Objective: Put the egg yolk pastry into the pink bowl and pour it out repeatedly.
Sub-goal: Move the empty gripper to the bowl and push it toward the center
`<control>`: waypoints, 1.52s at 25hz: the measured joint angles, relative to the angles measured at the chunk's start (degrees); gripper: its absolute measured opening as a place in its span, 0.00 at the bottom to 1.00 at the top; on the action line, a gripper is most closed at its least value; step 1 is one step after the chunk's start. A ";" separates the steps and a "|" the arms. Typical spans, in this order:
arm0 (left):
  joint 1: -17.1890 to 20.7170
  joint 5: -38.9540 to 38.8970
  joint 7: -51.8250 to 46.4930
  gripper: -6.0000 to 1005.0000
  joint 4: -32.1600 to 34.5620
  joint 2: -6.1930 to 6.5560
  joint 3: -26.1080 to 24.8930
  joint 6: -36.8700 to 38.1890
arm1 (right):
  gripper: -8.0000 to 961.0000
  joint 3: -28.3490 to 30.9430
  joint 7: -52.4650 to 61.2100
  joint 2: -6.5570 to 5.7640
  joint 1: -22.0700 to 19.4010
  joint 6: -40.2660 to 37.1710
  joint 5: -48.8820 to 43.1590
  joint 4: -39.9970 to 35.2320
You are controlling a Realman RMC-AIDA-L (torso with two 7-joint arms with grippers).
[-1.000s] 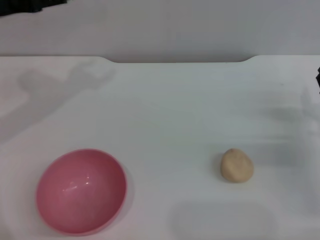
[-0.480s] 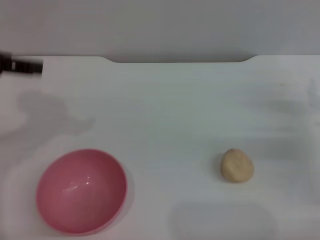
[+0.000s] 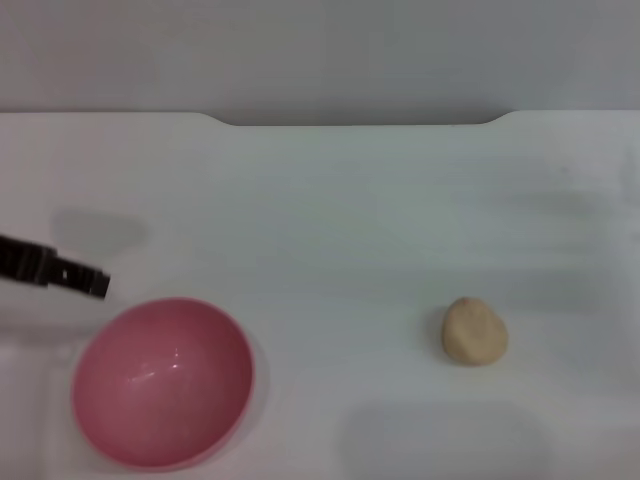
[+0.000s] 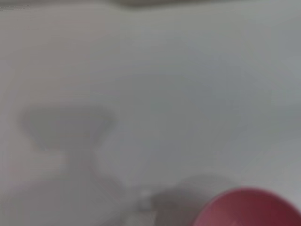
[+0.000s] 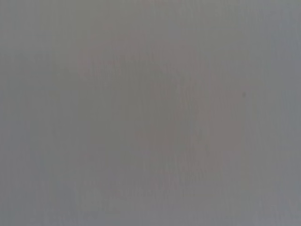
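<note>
The pink bowl (image 3: 162, 382) stands upright and empty at the near left of the white table (image 3: 340, 220). Part of its rim also shows in the left wrist view (image 4: 247, 207). The egg yolk pastry (image 3: 474, 331), a pale beige lump, lies on the table at the near right, well apart from the bowl. My left gripper (image 3: 60, 270) reaches in from the left edge as a dark tip, just above and beside the bowl's far-left rim. The right gripper is out of view; its wrist view shows only plain grey.
The table's far edge (image 3: 360, 121) has a shallow notch in the middle. A grey wall lies behind it. The left arm's shadow (image 3: 95, 232) falls on the table left of centre.
My left gripper has come down from the far left edge of the table toward the bowl's far-left rim. The bowl and pastry have not moved.
</note>
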 joint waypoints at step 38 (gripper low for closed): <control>-6.63 6.87 1.30 0.78 -30.93 0.03 10.35 -13.50 | 0.44 0.00 -0.12 0.00 -0.97 0.01 0.02 0.17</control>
